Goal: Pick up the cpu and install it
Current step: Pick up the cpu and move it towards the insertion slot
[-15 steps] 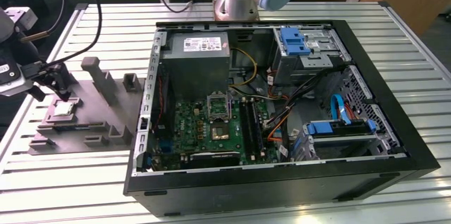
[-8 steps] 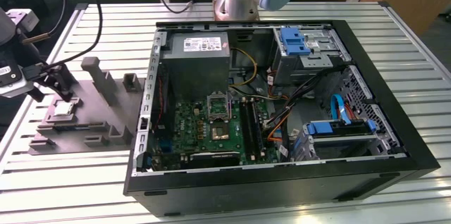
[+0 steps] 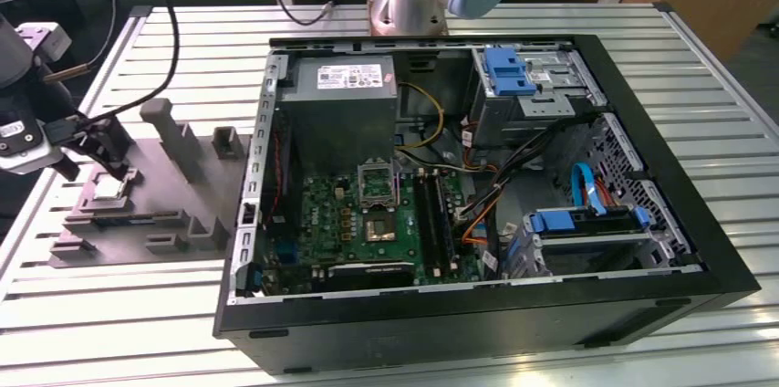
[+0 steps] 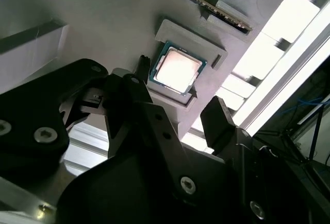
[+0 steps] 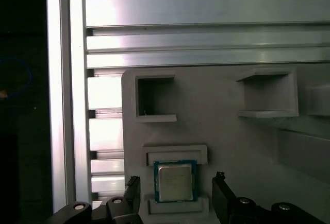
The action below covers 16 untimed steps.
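Silver lid up, square cpu (image 5: 175,182) flat in grey fixture pocket (image 5: 175,153), open pincer (image 4: 179,81) either side.

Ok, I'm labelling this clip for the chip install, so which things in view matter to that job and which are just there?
Job in hand:
- cpu, lying in the grey holder
- gripper, open, fingers either side of the cpu
- socket on the board

Just there:
- power supply
- memory sticks
- blue drive bracket
- cables

Cpu (image 5: 175,182) silver, teal rim — holder (image 5: 221,131) plain grey.
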{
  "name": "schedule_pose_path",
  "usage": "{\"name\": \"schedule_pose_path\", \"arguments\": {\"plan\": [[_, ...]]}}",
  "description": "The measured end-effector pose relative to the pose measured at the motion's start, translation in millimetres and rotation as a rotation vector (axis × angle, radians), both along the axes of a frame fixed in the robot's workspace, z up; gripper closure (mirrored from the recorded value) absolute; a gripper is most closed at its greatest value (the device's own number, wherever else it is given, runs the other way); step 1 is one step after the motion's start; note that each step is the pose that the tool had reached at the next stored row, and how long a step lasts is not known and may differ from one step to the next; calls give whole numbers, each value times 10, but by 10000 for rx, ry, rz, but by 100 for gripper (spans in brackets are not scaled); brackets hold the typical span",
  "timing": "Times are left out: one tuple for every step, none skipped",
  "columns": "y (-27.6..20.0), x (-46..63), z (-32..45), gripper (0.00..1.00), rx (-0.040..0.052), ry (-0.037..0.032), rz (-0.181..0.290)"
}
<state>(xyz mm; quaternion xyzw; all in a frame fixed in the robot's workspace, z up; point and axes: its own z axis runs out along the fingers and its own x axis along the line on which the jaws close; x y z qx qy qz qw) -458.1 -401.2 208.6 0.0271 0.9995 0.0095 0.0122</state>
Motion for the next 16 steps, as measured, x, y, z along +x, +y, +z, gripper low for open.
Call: {"name": "schedule_pose_path", "arguments": {"plan": [[-4, 0, -13, 34, 0, -1, -1], [-6, 0, -24, 34, 0, -2, -3], [-8, 0, -34, 34, 0, -1, -4], [-10, 0, -42, 34, 3, -1, -5], [-11, 0, -49, 34, 7, -1, -5], [-11, 0, -56, 34, 11, -2, -4], [-12, 0, -62, 34, 12, -2, -4], [-12, 0, -68, 34, 12, -2, -4], [-12, 0, -74, 34, 12, -2, -5], [-12, 0, -80, 35, 12, -1, -4], [-12, 0, -87, 35, 12, -2, -4], [-12, 0, -93, 42, 12, -1, -4], [-13, 0, -100, 42, 12, -2, -4], [-13, 0, -105, 42, 11, -1, -5], [-13, 0, -112, 42, 12, -1, -5], [-13, 0, -118, 42, 12, -2, -5]]}}
